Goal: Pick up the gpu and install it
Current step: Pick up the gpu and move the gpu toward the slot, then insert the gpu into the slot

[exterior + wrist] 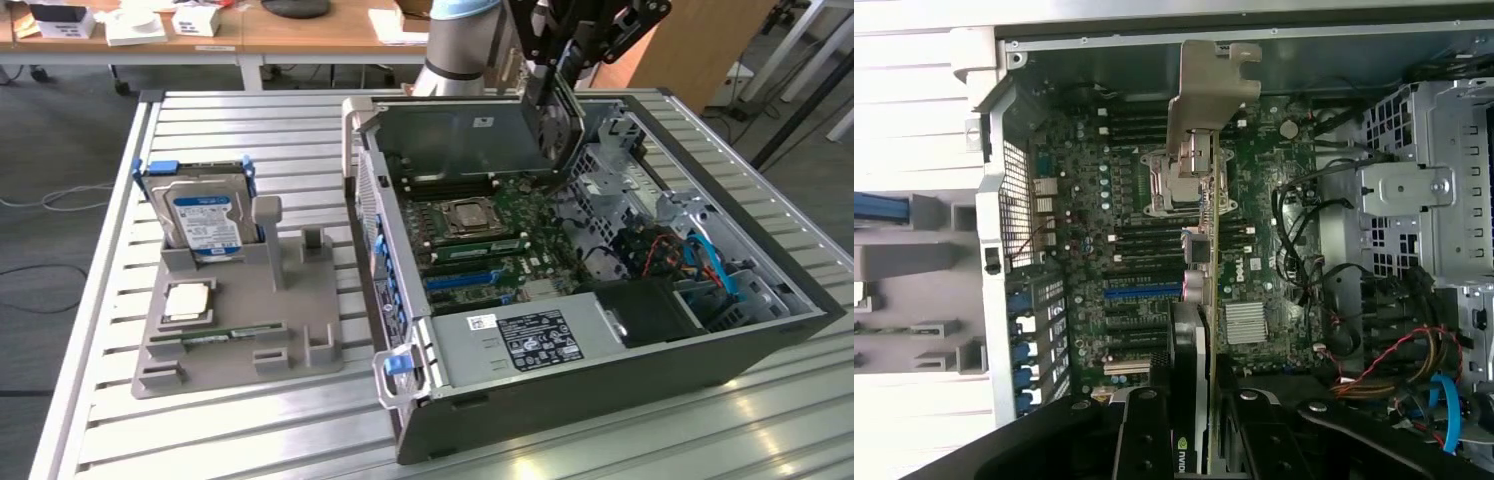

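the jaws are clamped on the gpu (1204, 290), held edge-on above the motherboard (1124, 260) and not yet seated, so the install step seems in hand, calling for its lower edge squared over a slot on that board.

PC case (747, 345) sits frame right, parts tray (227, 335) holding the hard drive (203, 220) frame left, gpu (1204, 170) above the motherboard (501, 235).

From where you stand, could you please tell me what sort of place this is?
Probably a robotics lab or test workshop: an open black desktop computer case sits on a slatted aluminium table, beside a grey parts fixture holding a silver hard drive, with wooden office desks behind.
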You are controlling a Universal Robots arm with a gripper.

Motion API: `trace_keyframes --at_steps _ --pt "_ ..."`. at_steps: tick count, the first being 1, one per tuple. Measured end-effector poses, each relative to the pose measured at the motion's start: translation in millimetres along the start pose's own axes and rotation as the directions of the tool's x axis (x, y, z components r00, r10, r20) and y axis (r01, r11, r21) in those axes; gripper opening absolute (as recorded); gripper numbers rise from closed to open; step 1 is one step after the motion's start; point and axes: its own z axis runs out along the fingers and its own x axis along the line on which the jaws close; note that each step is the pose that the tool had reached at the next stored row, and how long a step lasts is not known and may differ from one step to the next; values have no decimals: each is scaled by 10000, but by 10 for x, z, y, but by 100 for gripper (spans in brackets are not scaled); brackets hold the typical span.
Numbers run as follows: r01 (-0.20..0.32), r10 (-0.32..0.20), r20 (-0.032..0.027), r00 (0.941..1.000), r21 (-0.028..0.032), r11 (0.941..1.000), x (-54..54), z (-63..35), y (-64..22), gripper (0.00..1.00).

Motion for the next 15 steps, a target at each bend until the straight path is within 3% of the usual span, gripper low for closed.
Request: trace_keyframes --at_steps 5,15 --pt "1 -1 -1 10000 -1 10000 -100 2 8 27" --pt "-1 1 -22 10000 0 10000 -102 3 9 27"
